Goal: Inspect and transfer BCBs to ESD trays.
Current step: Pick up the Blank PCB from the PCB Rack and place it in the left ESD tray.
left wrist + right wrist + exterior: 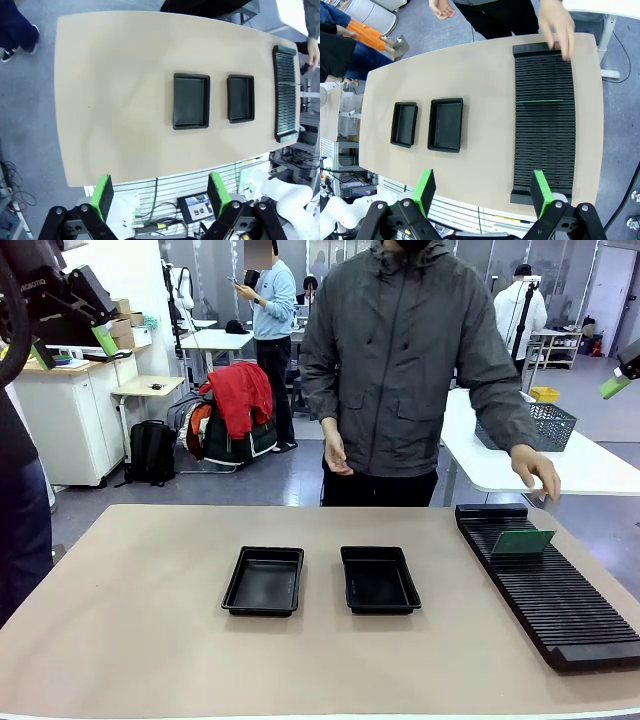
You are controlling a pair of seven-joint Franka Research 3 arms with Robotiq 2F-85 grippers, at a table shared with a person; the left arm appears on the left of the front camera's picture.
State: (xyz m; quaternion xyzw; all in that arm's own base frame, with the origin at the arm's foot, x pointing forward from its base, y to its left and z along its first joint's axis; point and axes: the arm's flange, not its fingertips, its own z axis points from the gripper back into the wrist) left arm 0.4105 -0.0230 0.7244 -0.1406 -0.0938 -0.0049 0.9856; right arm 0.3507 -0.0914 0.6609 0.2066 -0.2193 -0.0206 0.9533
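Green BCB (523,541) stands upright in the black rack (570,610) at the right edge of the table (150,640).
Two ESD trays (264,580) lie mid-table, bare tabletop around them; left gripper (160,192) and right gripper (483,187) hang high above, well clear of the board, jaws wide, empty.

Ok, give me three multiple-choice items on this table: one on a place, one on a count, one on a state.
1. Where is the thin green rectangular circuit board?
A. In a tray
B. Standing in the long black ribbed rack
C. Flat on the tabletop

2. How many shallow black plastic trays sit on the beige table?
A. One
B. Two
C. Three

3. The trays are:
A. Both empty
B. Both loaded
C. Stacked

Answers: 1 B, the board stands on edge in a rack slot; 2 B, they lie side by side mid-table; 3 A, bare black floors show.
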